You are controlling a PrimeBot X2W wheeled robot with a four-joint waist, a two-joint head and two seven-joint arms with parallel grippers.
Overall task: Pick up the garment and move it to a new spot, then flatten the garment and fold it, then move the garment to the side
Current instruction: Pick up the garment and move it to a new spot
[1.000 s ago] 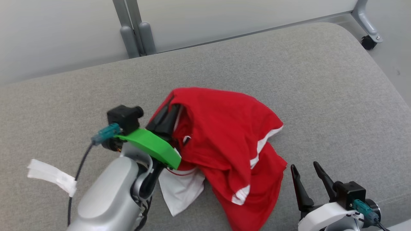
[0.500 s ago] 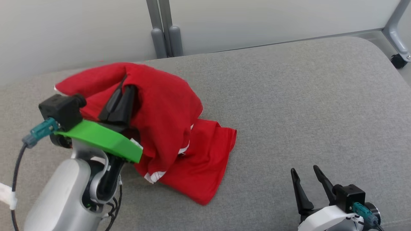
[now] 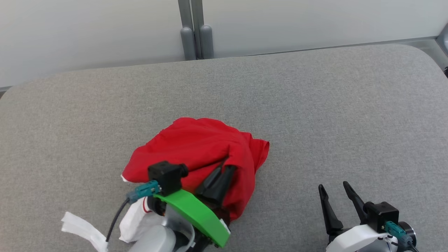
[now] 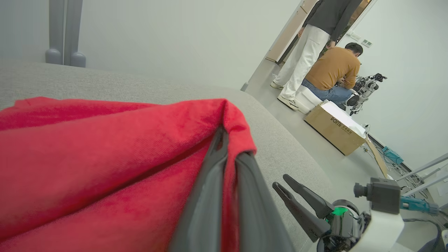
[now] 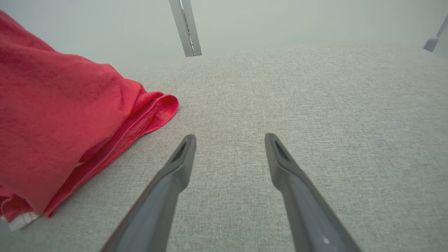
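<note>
The garment point(image 3: 196, 154) is a red shirt with white trim, bunched in a heap on the grey cushion point(image 3: 315, 105) at the near middle-left. My left gripper point(image 3: 225, 168) is shut on a fold at the heap's right side; in the left wrist view the red garment point(image 4: 87, 157) drapes around my left gripper point(image 4: 224, 140), whose two fingers press together. My right gripper point(image 3: 332, 187) stands open above bare cushion to the garment's right, holding nothing. In the right wrist view my right gripper point(image 5: 229, 140) points past the garment point(image 5: 52, 112) lying to its left.
A white strip of tape point(image 3: 82, 229) hangs on my left arm's cable at the near left. Two grey posts point(image 3: 196, 35) stand behind the far edge. In the left wrist view my right gripper point(image 4: 285, 182), two people point(image 4: 332, 70) and a cardboard box point(image 4: 334, 127) show beyond the cushion.
The head camera has turned. My left gripper has carried the garment up and leftward, then down towards the near edge, where it lies more bunched. The right gripper has stayed open and still.
</note>
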